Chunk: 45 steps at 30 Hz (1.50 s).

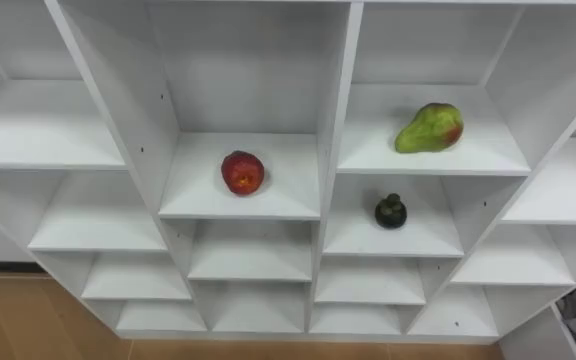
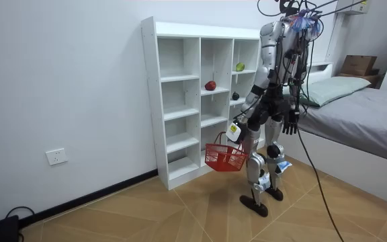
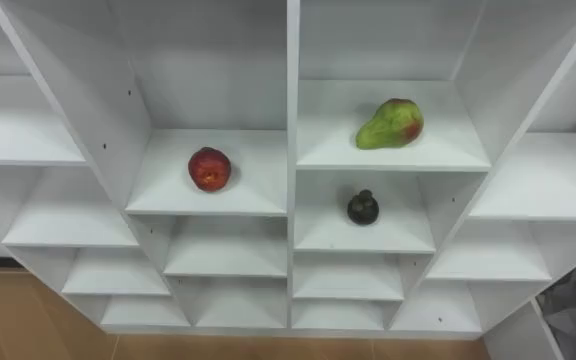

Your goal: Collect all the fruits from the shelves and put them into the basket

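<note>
The white closet [image 1: 333, 120] with open shelves stands straight before me. On a middle shelf lies a red apple [image 1: 242, 172] [image 2: 210, 85]. One compartment to the right and higher rests a green pear with a red blush [image 1: 429, 128] [image 2: 240, 66]. Below the pear sits a small dark round fruit [image 1: 390, 210] [image 2: 235, 96]. In the room view I stand upright facing the closet. My left hand [image 2: 236, 130] hangs at my side, shut on the handle of a red basket [image 2: 225, 157]. My right hand [image 2: 289, 124] hangs loose by my hip, fingers relaxed.
The closet's other shelves are bare. A bed [image 2: 361, 114] stands on the room view's right, close to my right side. The closet stands on a wooden floor [image 1: 28, 320], against a white wall [image 2: 66, 101].
</note>
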Motion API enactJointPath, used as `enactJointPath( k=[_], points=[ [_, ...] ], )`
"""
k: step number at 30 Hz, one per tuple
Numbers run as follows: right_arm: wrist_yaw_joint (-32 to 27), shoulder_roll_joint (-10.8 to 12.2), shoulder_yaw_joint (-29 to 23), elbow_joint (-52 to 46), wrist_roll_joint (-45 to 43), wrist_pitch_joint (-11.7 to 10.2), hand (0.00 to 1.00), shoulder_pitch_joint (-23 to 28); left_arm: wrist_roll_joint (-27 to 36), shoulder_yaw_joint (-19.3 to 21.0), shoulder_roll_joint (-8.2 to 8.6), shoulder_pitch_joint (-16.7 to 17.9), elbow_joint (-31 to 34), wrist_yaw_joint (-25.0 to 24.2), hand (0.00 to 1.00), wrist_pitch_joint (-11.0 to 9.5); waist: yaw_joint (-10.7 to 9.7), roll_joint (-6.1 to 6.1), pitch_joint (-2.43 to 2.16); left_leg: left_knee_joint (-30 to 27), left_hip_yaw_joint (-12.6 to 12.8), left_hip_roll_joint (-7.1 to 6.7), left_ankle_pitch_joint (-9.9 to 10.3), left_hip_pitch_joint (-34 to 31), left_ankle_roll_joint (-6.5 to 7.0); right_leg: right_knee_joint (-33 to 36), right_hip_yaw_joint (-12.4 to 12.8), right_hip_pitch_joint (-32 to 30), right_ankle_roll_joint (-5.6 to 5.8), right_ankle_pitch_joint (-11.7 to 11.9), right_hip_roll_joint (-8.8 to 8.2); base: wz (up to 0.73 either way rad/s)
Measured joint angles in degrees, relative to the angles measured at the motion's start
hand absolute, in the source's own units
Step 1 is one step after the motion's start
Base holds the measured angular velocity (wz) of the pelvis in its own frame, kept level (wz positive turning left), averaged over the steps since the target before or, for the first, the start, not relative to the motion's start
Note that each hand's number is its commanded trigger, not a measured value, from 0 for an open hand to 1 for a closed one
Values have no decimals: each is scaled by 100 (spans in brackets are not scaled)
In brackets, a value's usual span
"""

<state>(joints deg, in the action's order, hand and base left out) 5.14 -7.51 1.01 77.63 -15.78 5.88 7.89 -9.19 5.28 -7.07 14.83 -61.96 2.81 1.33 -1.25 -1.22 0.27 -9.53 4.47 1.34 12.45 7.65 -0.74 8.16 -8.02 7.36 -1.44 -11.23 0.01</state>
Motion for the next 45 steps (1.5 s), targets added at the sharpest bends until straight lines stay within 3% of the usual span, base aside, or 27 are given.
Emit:
enactJointPath(
  k=[19, 28, 33, 38, 42, 45],
  points=[
    [-161, 7, -3, -30, -34, 38, 0, -93, -3, -121, 10, 40, -1, 31, 100, 77, 3, -26, -3, -7, 16, -2, 0, 22, 0, 167, 5, -33, -7, -66, -15, 0],
    [-588, 7, -39, -154, 219, -160, 0, -112, -3, -156, -4, 6, 15, 210, 100, 51, -7, -10, 2, 6, 7, -4, 0, 61, 0, 265, 8, -51, -13, -132, -55, 0],
    [-1050, 8, -332, -611, 996, -558, 0, 88, 1, -145, -14, -6, 14, 455, 100, -242, -5, -6, 1, 23, 45, -2, 1, 23, 0, 262, 34, -96, -12, -131, -13, -1],
    [-1399, 20, -480, -1637, 1687, -1114, 0, 405, 2, -144, -15, -20, 101, 610, 100, -618, -19, 6, -20, -1, 139, 11, 0, -153, 0, 265, 81, -282, -21, -109, 0, -5],
    [-1525, 55, -479, -2405, 1678, -1309, 0, 516, 111, -159, -15, -40, 135, 705, 100, -876, -19, 6, -54, -5, 209, 17, -1, -194, -1, 250, 112, -341, -20, -64, 8, -8],
    [-1595, 85, -456, -3292, 1508, -1394, 0, 696, 236, -219, -14, 4, 268, 700, 100, -935, -14, -2, -47, -1, 323, 17, -1, -176, -1, 245, 164, -343, -16, -59, 5, -10]
  ],
)
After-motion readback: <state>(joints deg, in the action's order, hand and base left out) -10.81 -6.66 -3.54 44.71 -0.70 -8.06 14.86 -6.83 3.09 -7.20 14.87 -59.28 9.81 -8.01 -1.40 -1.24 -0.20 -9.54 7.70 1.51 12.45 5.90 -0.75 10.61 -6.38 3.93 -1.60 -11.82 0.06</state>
